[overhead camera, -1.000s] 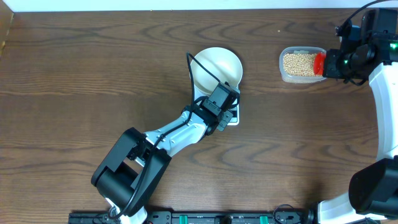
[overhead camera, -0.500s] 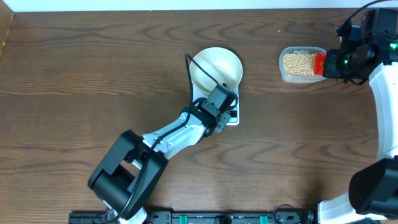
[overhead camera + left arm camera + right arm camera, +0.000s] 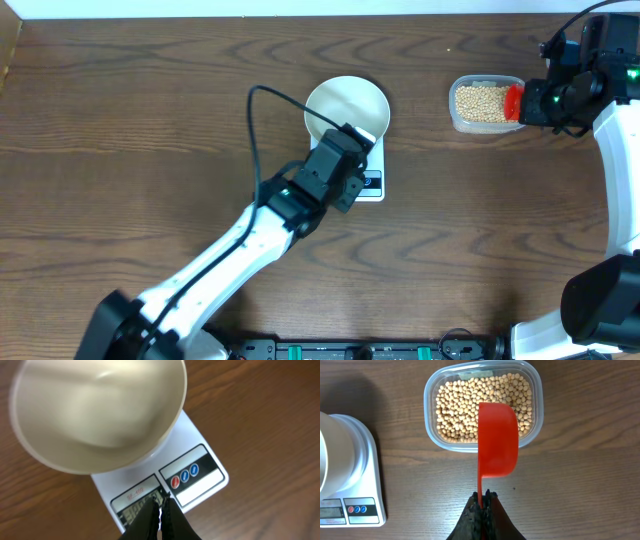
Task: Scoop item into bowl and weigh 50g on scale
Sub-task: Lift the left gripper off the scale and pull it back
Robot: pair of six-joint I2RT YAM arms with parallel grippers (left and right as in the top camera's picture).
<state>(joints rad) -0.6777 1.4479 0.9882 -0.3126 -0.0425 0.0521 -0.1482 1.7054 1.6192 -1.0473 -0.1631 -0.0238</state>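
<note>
Looking down on a dark wooden counter (image 3: 150, 120), a white bowl (image 3: 345, 105) sits on a small white scale (image 3: 372, 185) near the middle. The left arm (image 3: 250, 235) reaches in from the lower left. Its wrist view shows the left jaws pressed together with nothing between them, their tips over the scale's grey display (image 3: 137, 507), beside the round red and blue buttons (image 3: 184, 475). They are held well above it, and the digits are too blurred to read. Well apart to the right, a clear plastic tub (image 3: 452, 105) holds the tan beans (image 3: 480, 102). The right jaws are clamped on the handle of a red scoop (image 3: 497, 440), whose cup overlaps the tub's near rim.
</note>
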